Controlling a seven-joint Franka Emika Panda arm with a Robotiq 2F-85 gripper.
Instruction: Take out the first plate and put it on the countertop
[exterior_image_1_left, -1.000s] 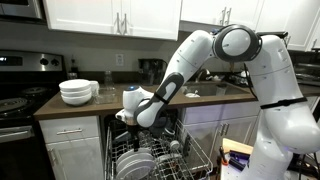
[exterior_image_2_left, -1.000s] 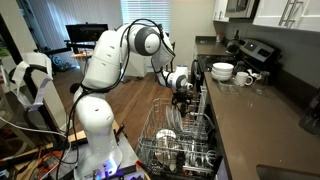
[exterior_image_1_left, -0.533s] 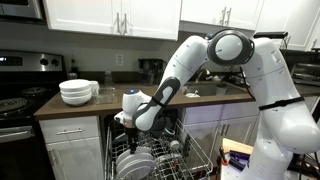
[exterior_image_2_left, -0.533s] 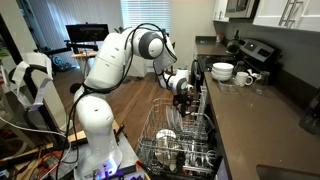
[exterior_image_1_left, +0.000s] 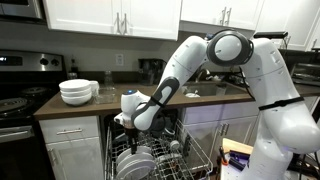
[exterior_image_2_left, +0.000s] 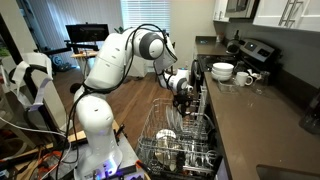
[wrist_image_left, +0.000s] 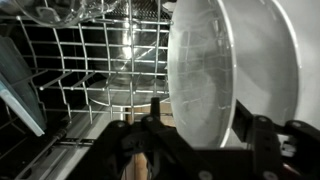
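Down in dishwasher rack (wrist_image_left: 90, 85), gripper (wrist_image_left: 205, 138) spread astride upright plate (wrist_image_left: 235, 70), not pinching yet; best approach, I judge: centre rim btwn pads, close firm, lift straight up clear of rack, then over to countertop (exterior_image_1_left: 90, 107).

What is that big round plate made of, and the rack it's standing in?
The plate looks like glazed ceramic or porcelain, though it might be glass. It is pale and smooth, with glossy reflections across its face. The rack looks like metal wire with a light coating, made of thin crossing bars that glint in the light. Looks alone can't settle either one.
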